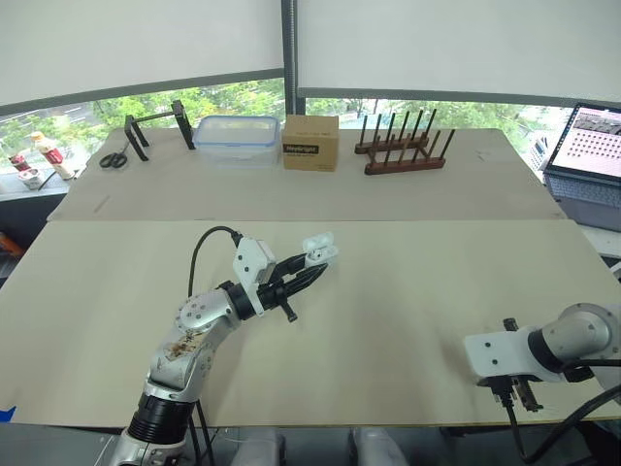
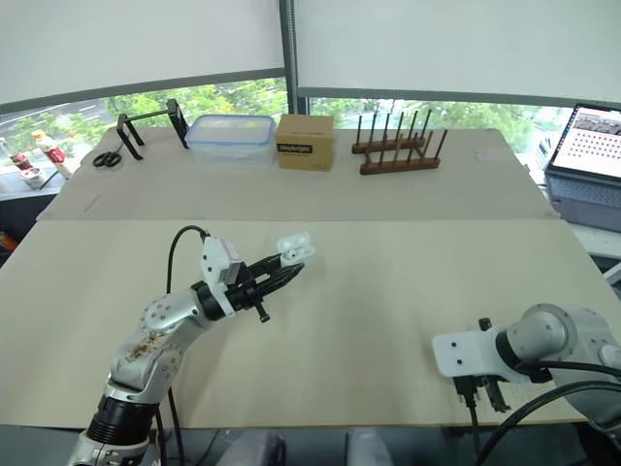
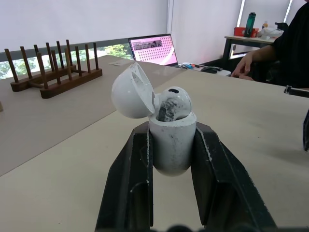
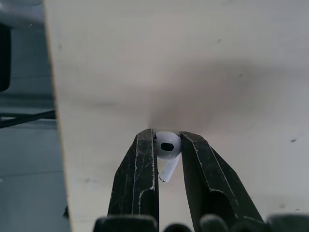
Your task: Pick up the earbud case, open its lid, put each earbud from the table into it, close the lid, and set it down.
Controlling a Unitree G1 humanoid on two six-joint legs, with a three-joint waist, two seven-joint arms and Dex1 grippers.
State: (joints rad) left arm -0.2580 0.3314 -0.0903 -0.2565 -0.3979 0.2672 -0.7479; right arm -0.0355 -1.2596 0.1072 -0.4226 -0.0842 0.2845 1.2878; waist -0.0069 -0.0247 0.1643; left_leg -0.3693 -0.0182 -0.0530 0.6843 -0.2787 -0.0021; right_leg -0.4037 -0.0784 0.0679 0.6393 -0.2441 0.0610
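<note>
My left gripper [image 1: 312,268] is shut on the white earbud case [image 3: 172,140], held above the middle of the table. The case lid [image 3: 132,92] stands open and one earbud [image 3: 173,103] sits inside. In the head views the case [image 1: 320,248] shows at the tips of the left fingers. My right gripper [image 1: 517,391] hangs at the table's front right edge. In the right wrist view its fingers [image 4: 143,169] are shut on a white earbud [image 4: 167,147] just above the table surface.
Along the back of the table stand a black rack [image 1: 155,126], scissors [image 1: 114,159], a clear plastic box [image 1: 237,138], a cardboard box [image 1: 310,143] and a wooden peg rack [image 1: 403,146]. A laptop [image 1: 592,146] sits at the far right. A person's hand [image 3: 241,65] rests on a far desk.
</note>
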